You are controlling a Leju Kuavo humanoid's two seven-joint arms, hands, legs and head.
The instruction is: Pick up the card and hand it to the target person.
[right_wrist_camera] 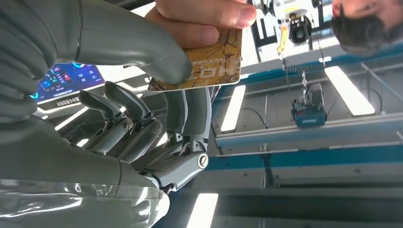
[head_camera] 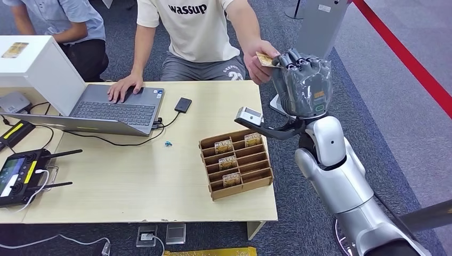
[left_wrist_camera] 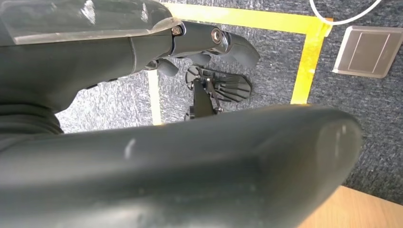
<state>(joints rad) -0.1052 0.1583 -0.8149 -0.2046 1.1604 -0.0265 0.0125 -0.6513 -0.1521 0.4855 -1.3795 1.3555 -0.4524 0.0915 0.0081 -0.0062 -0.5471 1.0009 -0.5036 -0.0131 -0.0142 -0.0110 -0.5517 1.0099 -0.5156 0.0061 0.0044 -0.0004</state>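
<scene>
Grey fingers (right_wrist_camera: 161, 61) of the right hand (head_camera: 301, 80) pinch the card (right_wrist_camera: 209, 64) between thumb and finger; the remaining fingers are curled loosely beneath it. A person's hand (head_camera: 259, 62) grips the same card (head_camera: 264, 59) along its opposite edge. Card and both hands sit raised beyond the far right corner of the bench (head_camera: 133, 181), past the wooden card rack (head_camera: 236, 162). The rack stands on the bench with several cards in its slots. Left of the rack lie a laptop (head_camera: 114, 109) and a controller (head_camera: 18, 173). The left hand (left_wrist_camera: 199, 42) hangs over grey carpet with yellow tape; its fingers are spread open.
</scene>
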